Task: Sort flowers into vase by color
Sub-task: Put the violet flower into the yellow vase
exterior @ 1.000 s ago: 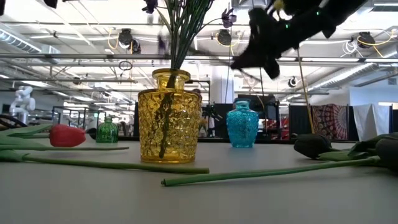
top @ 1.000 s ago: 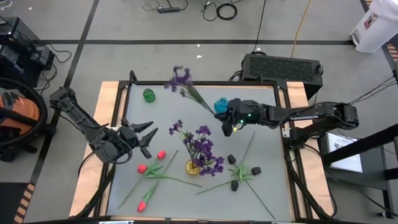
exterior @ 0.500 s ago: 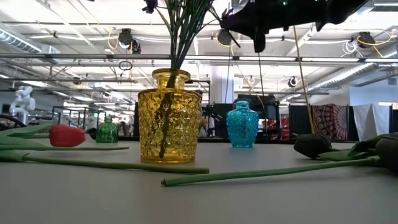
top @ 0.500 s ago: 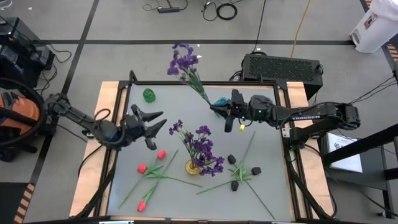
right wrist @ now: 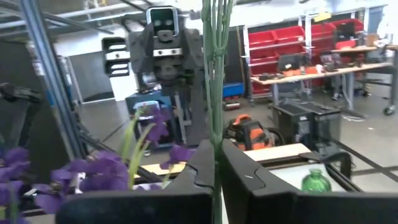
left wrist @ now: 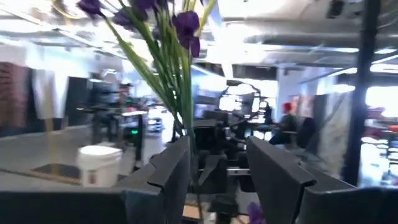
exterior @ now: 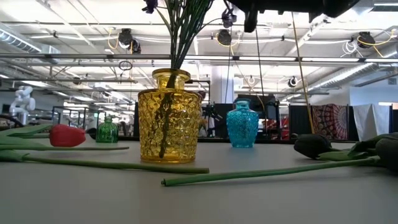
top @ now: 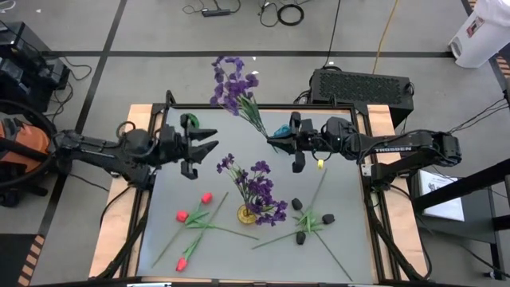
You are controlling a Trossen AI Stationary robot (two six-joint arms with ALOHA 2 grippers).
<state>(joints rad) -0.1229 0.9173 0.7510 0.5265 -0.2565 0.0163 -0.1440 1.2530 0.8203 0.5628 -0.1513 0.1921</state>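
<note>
Two grippers facing: right gripper [top: 285, 142] fingers pinching purple spray [top: 233, 86] stem, we are lifting it for handover; left gripper [top: 209, 147] fingers spread, receiving.

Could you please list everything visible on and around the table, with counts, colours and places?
Purple spray: one, held up over the table's far edge.
Yellow vase: one, table centre, holding purple flowers.
Blue vase: one, teal, far side.
Green vase: one, far left.
Red tulips: three, lying near left.
Black-headed blooms: three, lying near right.
Table: one, grey.
Left gripper: open, facing the right one.
Right gripper: shut on the purple spray's stem.
</note>
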